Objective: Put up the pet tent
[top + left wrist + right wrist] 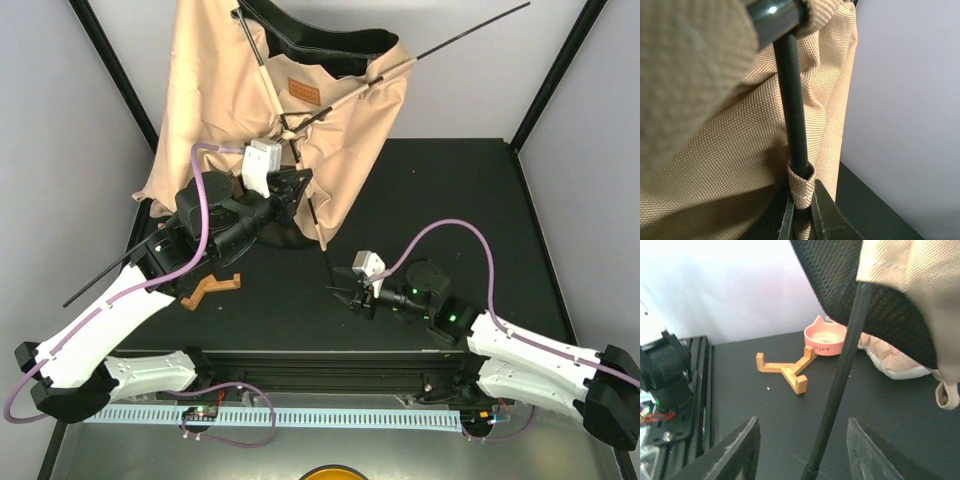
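The pet tent [220, 100] is a tan canvas heap at the back of the table, its black floor [320, 40] turned up and its brown label [304, 92] showing. Thin black poles [460, 35] cross through it. My left gripper [292, 188] is shut on a tan fabric loop [802, 181] of the tent, where a black pole [792, 110] slides in. My right gripper [345, 292] is open, and the lower end of the same pole [840, 390] stands between its fingers [742, 450] without touching them. The white ball is hidden.
An orange wooden stand [212, 288] lies on the black table in front of the left arm; it also shows in the right wrist view [787, 371]. A pink bowl [826, 341] and a beige patterned pillow [890, 360] lie under the tent.
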You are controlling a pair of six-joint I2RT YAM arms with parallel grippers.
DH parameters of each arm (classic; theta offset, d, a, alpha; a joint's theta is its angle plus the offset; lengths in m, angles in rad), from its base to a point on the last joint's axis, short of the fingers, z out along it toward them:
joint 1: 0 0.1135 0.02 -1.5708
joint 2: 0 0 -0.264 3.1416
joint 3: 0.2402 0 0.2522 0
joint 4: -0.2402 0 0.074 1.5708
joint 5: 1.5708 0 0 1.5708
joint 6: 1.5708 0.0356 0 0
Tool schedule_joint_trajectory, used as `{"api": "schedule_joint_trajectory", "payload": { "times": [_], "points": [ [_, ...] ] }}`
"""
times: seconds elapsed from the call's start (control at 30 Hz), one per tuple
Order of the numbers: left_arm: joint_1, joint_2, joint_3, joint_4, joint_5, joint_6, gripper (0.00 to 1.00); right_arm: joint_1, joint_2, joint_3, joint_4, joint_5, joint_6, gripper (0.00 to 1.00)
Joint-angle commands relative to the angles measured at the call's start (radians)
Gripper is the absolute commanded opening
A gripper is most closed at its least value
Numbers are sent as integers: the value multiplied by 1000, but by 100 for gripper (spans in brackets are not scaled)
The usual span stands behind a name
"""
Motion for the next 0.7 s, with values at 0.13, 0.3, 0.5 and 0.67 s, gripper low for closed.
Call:
{"api": "schedule_joint_trajectory", "payload": {
  "times": [0.13,0.3,0.5,0.67],
  "points": [
    [6,-14,11,108,61,7,2,-5,87,69,-27,-5,-5,31],
    [6,-5,7,107,77,4,3,-5,118,111,-65,20,5,3],
    [6,11,-1,91,36,-37,10,-4,127,113,-43,50,13,1],
    [6,11,-17,95,28,-54,13,-4,116,117,-46,51,-8,1]
  ]
}}
